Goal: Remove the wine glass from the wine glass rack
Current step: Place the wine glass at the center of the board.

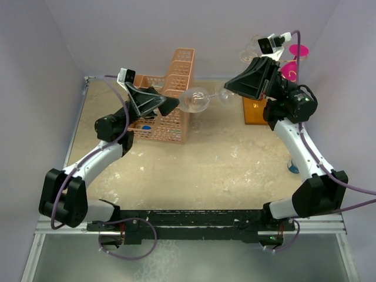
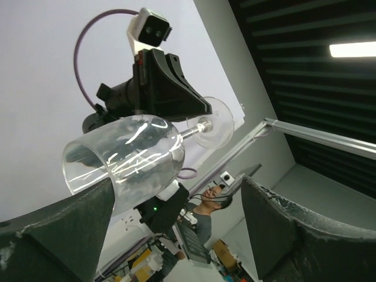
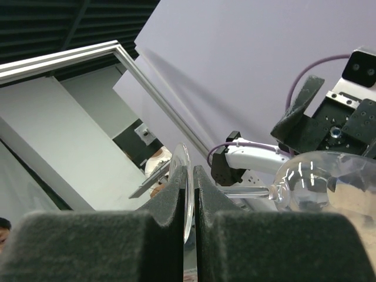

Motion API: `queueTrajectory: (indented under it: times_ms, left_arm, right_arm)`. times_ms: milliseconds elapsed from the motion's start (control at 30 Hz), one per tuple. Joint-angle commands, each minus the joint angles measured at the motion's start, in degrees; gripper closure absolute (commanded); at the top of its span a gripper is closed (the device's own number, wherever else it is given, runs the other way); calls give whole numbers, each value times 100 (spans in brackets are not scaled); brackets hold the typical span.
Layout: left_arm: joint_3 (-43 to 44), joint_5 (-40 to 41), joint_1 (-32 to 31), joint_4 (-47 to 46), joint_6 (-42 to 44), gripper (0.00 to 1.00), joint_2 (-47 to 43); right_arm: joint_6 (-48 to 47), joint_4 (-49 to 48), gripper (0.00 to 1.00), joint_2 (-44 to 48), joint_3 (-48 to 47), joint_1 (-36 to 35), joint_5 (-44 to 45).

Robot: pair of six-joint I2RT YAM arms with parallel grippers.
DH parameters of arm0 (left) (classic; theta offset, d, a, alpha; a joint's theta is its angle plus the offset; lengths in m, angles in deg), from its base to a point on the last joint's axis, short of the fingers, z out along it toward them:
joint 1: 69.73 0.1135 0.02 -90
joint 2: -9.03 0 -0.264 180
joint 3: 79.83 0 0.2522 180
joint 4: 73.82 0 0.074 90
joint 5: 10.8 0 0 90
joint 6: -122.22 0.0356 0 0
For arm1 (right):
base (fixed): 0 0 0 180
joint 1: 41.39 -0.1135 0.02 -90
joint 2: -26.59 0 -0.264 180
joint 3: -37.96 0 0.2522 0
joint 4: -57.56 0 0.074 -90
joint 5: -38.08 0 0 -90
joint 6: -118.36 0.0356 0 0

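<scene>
The clear wine glass (image 1: 197,98) lies sideways in mid-air above the table, bowl to the left, foot to the right. My right gripper (image 1: 228,89) is shut on its round foot; in the right wrist view the thin foot disc (image 3: 187,176) is pinched between the two pads, with the bowl (image 3: 323,182) off to the right. My left gripper (image 1: 176,104) stands open at the bowl. In the left wrist view the bowl (image 2: 123,158) rests near one finger (image 2: 64,235), the other finger (image 2: 282,229) well apart. The wine glass rack's orange base (image 1: 254,111) sits behind my right arm.
A peach lattice basket (image 1: 182,64) stands at the back left, close under my left gripper, with a blue item (image 1: 145,124) inside. Pink glasses (image 1: 289,70) and another clear glass (image 1: 249,54) hang by the rack at the back right. Purple walls enclose the table.
</scene>
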Motion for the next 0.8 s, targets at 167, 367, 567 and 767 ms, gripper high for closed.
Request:
queueTrajectory:
  times_ms: [167,367,567,767]
  left_arm:
    - [216,-102,-379,-1924,-962,36,385]
    - [267,-237,-547,-1929,-854,47,303]
    - [362,-327,-811,-1757,-655,50,182]
    - [422,-280,-812,-1638,-516,56,73]
  right_arm:
    - [639,-1016,100,-19,-267,-21,291]
    - [1008,-1470,100,-136,-298,-16,291]
    - [1164,-1628,100,-158,-269,-21,301]
    - [1247,-1695,100,-113,-202,-22,283]
